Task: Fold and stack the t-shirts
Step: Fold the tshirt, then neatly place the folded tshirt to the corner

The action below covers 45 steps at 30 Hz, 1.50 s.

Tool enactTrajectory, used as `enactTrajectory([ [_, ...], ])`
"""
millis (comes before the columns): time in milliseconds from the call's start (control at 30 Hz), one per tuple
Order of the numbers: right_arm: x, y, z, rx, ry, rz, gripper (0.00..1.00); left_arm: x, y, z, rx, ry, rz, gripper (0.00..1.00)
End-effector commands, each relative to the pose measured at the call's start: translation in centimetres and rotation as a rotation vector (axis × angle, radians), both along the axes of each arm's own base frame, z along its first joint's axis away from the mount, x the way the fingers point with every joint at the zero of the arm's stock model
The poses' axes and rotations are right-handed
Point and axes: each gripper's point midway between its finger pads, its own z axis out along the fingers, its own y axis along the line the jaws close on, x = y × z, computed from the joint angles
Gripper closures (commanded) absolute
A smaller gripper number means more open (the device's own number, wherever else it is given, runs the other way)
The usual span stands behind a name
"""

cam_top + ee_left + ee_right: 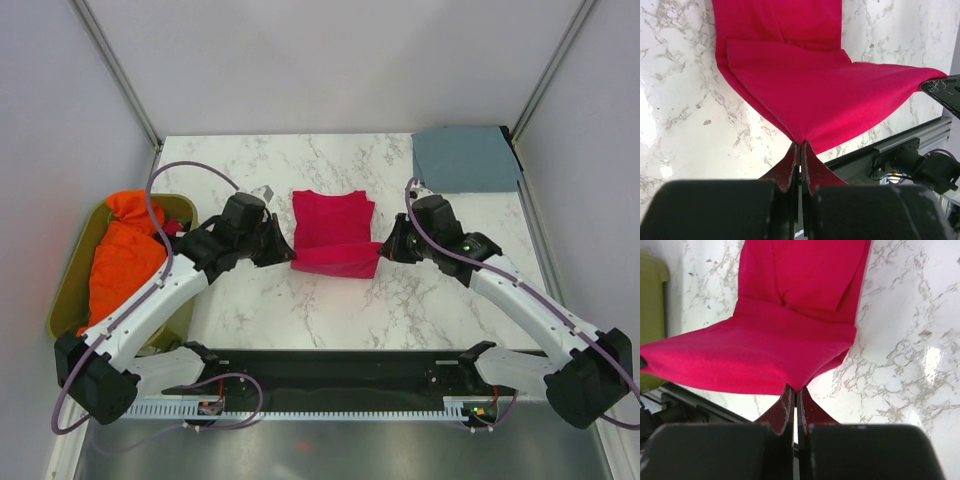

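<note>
A crimson-red t-shirt [333, 232] lies partly folded in the middle of the marble table, its near edge lifted off the surface. My left gripper [287, 252] is shut on that edge's left corner, and the cloth [820, 85] stretches away from the pinched tips [801, 144]. My right gripper [386, 250] is shut on the right corner, with the same red cloth [775, 340] pulled taut from its tips [795, 389]. A slate blue-grey t-shirt [466, 158] lies folded flat at the table's far right corner.
An olive-green bin [72, 280] at the left edge holds bunched orange cloth [125, 255]. A black rail [330, 365] runs along the near edge between the arm bases. Grey walls and metal posts close in the table on three sides.
</note>
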Motion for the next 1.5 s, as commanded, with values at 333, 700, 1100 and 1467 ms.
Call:
enactTrajectory([
  [333,8.8,-1.5,-1.0,-0.153,-0.005,-0.036,1.0,9.5,1.0,0.3,0.108,0.003,0.011,0.98],
  [700,21.5,-0.3,-8.7,-0.271,0.107,-0.068,1.0,24.4,-0.5,-7.2,0.055,0.15,-0.019,0.93],
  [1100,23.9,-3.7,-7.7,-0.356,0.053,-0.251,0.06,29.1,-0.4,-9.9,0.02,0.176,-0.073,0.36],
  [1467,20.7,1.1,-14.3,-0.103,0.124,-0.009,0.02,22.8,2.0,-2.5,0.061,0.102,-0.078,0.37],
])
